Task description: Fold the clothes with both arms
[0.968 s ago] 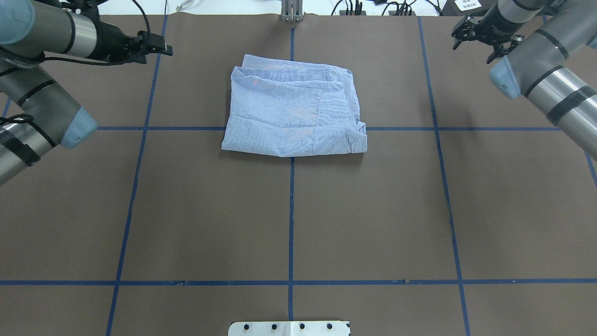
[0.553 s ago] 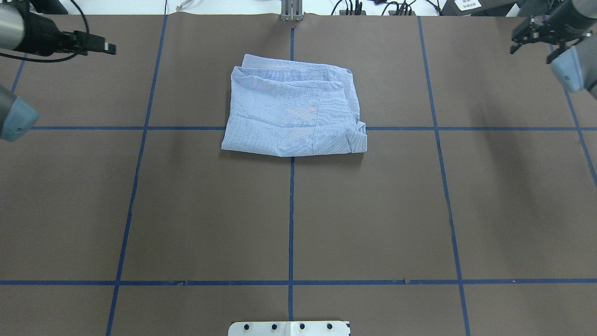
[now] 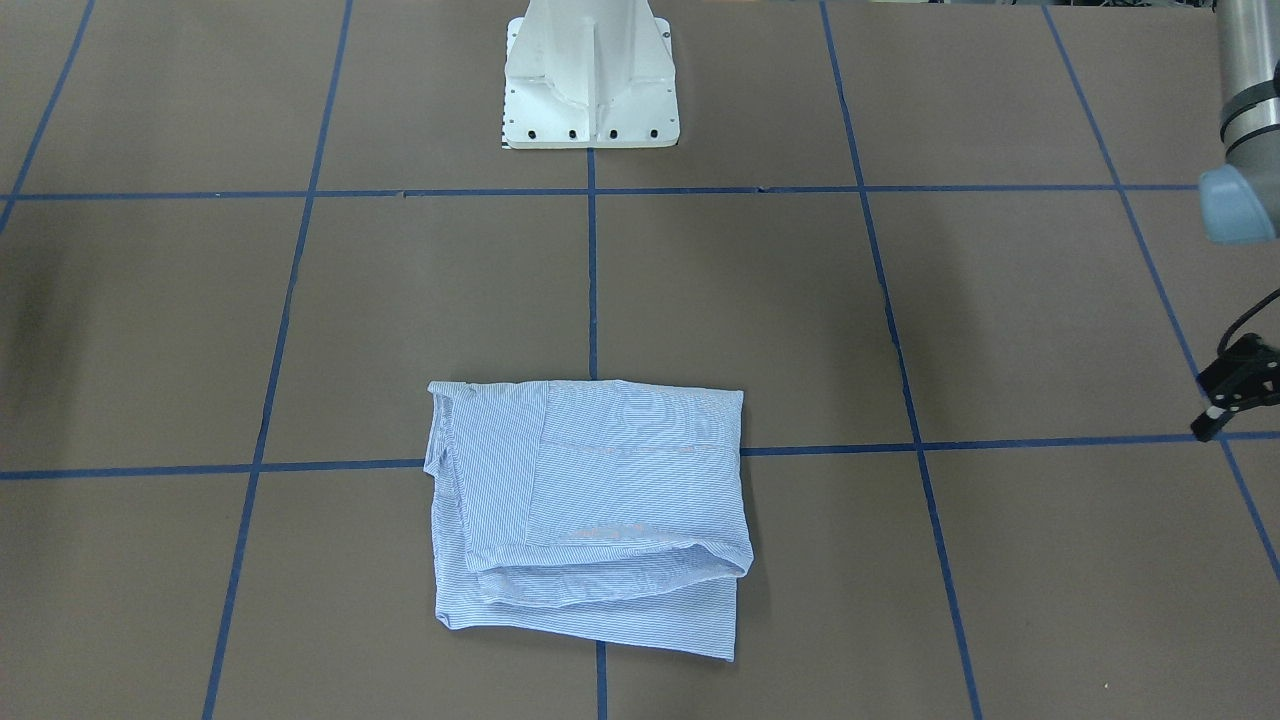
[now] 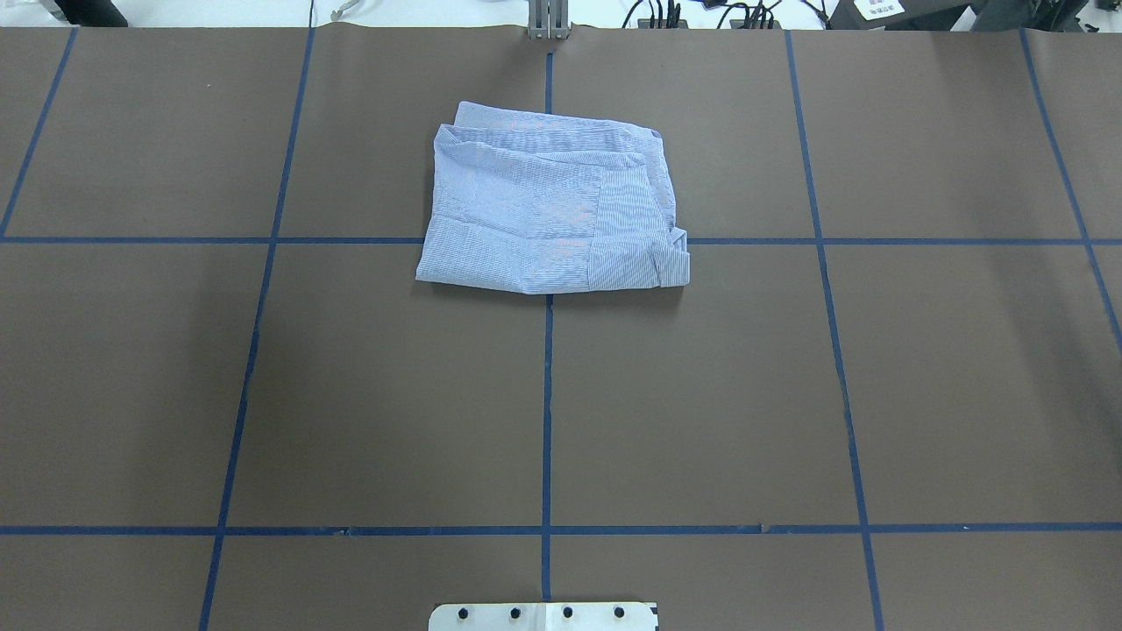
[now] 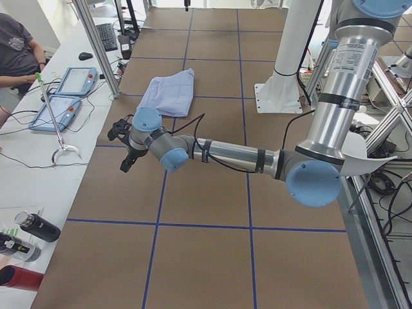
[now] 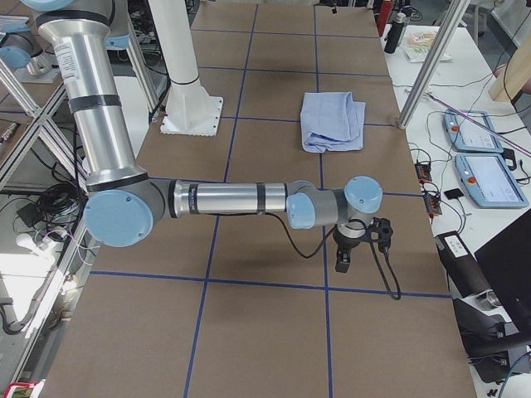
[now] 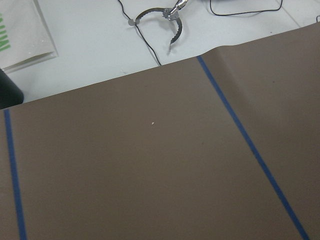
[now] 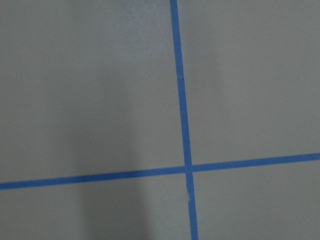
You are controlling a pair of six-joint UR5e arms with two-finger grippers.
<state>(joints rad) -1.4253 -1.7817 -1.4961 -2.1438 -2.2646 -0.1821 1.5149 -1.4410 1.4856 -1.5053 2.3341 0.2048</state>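
Light blue striped shirt (image 4: 552,215) laid folded on brown table (image 4: 351,394); left gripper (image 3: 1207,424), right gripper (image 6: 343,264) held clear, seemingly empty; fingers wide open on both.

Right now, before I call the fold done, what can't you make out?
Left gripper: cut off by the front-facing view's right edge, small in the left side view.
Right gripper: shows only in the side views, cut off by the left one's top edge.
Shirt: inner layers hidden under its top fold.
Wrist views: no fingers in frame; the right one is blurred.

Brown table (image 4: 701,394), blue tape grid (image 4: 547,394); folded shirt (image 4: 543,210) lying flat.
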